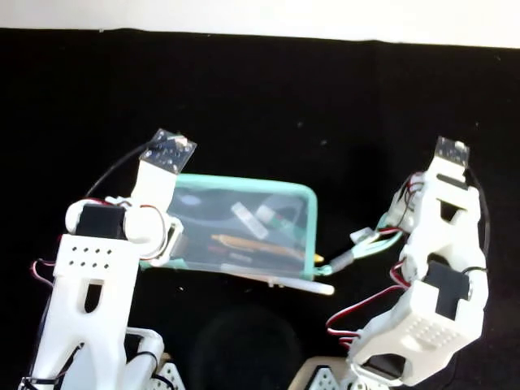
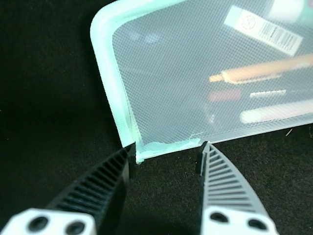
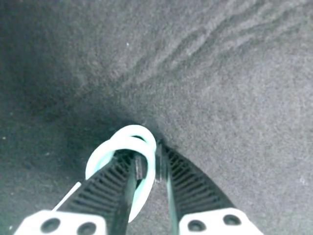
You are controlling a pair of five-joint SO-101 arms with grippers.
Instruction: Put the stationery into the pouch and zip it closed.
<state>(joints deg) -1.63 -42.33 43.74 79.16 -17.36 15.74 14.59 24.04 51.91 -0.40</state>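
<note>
Black cloth (image 1: 244,97) bears pouch (image 1: 213,213), corner at left gripper (image 2: 168,149).

We see black cloth (image 1: 268,89) covering the table under and all around the right pincer (image 3: 149,161). The cloth has shallow creases (image 3: 205,49) ahead of it. A bright white strip (image 1: 260,13) runs far beyond.

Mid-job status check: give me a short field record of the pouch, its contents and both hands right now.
pouch: mesh, mint trim, flat on black cloth
contents: tan pencil and other stationery inside
left hand: open, one finger either side of a pouch corner
right hand: shut on the pull loop, beyond the pouch's far end
zip: cannot tell if closed
</note>
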